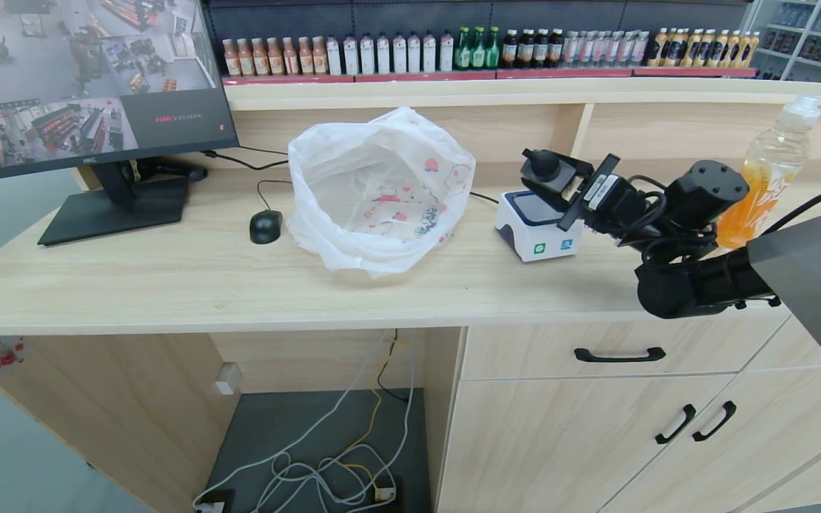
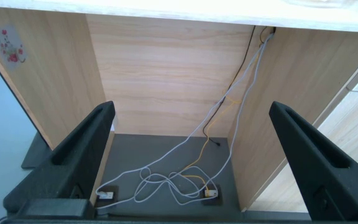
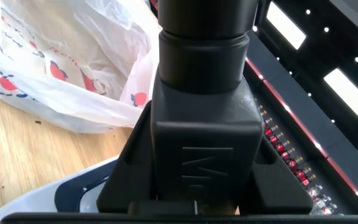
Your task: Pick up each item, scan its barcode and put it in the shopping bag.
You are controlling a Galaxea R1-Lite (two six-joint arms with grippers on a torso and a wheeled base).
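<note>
Black bottle [image 1: 546, 167] sits pinched in your right gripper [image 1: 571, 191], just above the white scanner [image 1: 535, 239]. Your left gripper [image 2: 191, 112] is held in front of the counter [image 1: 168, 278], fingers spread. Left of the scanner, the white shopping bag [image 1: 375, 192] gapes open.

Right arm [image 1: 703, 278] reaches in from the robot's right, bent at the elbow, forearm angled up and inward. The wrist [image 1: 706, 189] is raised and the right hand [image 1: 549, 174] points toward the robot's left. Its fingers are clamped on a dark item [image 3: 204, 106]. Left hand [image 2: 191, 109] is held low, pointing forward, with both fingers [image 2: 86, 149] spread wide and nothing between them.
</note>
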